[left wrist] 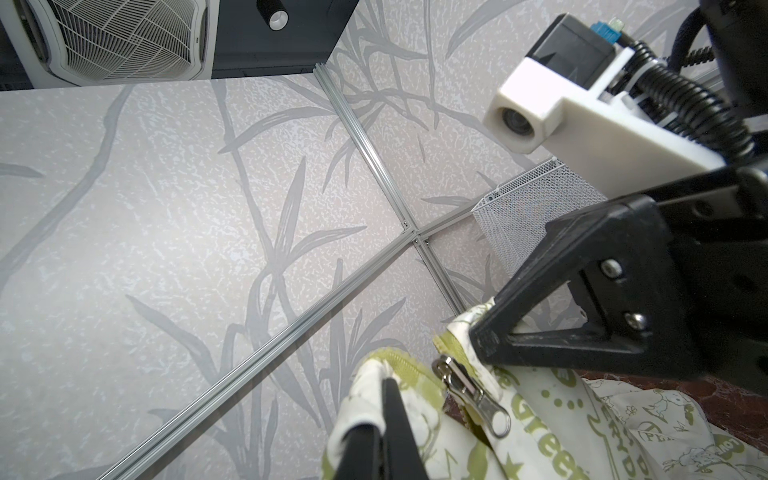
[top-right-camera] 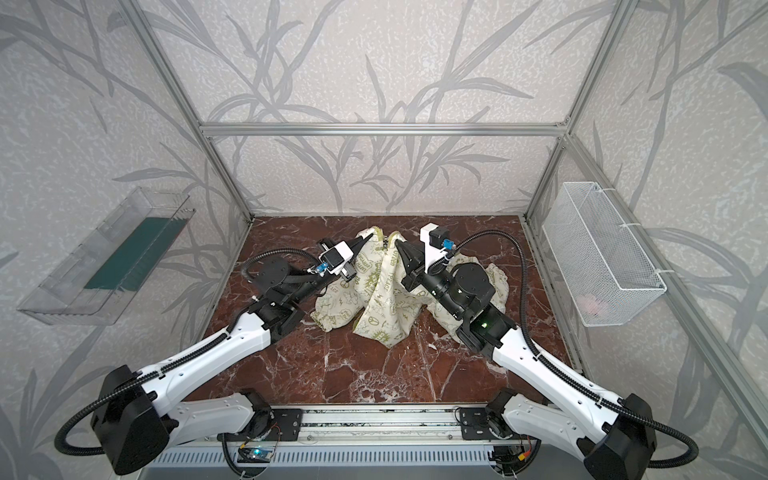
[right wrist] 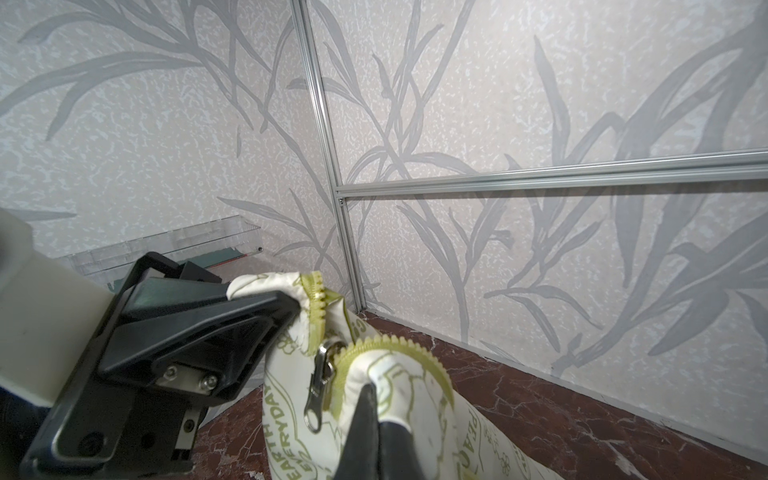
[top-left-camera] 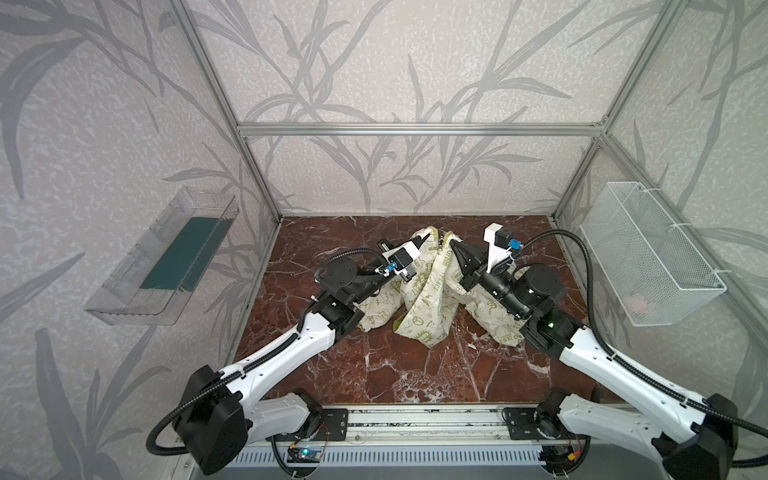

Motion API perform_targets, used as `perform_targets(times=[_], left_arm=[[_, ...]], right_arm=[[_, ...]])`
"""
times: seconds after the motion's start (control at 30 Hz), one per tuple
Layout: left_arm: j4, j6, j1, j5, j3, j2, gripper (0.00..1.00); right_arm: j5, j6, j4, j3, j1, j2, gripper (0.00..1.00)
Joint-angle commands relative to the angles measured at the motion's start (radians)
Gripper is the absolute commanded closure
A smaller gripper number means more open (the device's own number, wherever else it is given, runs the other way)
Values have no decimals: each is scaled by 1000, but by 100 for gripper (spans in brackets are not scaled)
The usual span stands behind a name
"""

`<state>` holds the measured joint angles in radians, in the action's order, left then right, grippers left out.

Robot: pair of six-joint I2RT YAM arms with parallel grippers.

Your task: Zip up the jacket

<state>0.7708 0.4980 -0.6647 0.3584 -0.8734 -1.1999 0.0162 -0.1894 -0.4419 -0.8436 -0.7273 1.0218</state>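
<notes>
The jacket (top-left-camera: pixel 432 291) hangs lifted at the far middle of the table (top-left-camera: pixel 374 365), its lower part bunched there. The left gripper (top-left-camera: pixel 423 238) and right gripper (top-left-camera: pixel 453 242) each pinch one zipper edge, jaws closed on the cloth. The two edges stay apart and the zipper pull (right wrist: pixel 318 384) dangles on the right gripper's side, so I judge the zipping not yet begun.

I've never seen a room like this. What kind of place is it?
Probably a robot test booth in a lab, not a home. Metal frame bars hold up wallpapered panels, two robot arms are bolted to a rail in front, and both the left gripper and right gripper hold a small jacket.
</notes>
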Motion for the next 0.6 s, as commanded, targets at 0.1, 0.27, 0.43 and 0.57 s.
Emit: perform_targets(times=[0.1, 0.27, 0.43, 0.57], left_arm=[[51, 33, -6, 1, -12, 18, 100], [47, 36, -12, 0, -9, 20, 100], [44, 40, -13, -3, -4, 21, 100], [41, 46, -15, 0, -1, 23, 100]], right_arm=[[-1, 13, -26, -14, -6, 0, 100], [-11, 12, -36, -9, -6, -3, 100], [-16, 8, -56, -8, -6, -3, 100], [-19, 5, -59, -12, -6, -2, 100]])
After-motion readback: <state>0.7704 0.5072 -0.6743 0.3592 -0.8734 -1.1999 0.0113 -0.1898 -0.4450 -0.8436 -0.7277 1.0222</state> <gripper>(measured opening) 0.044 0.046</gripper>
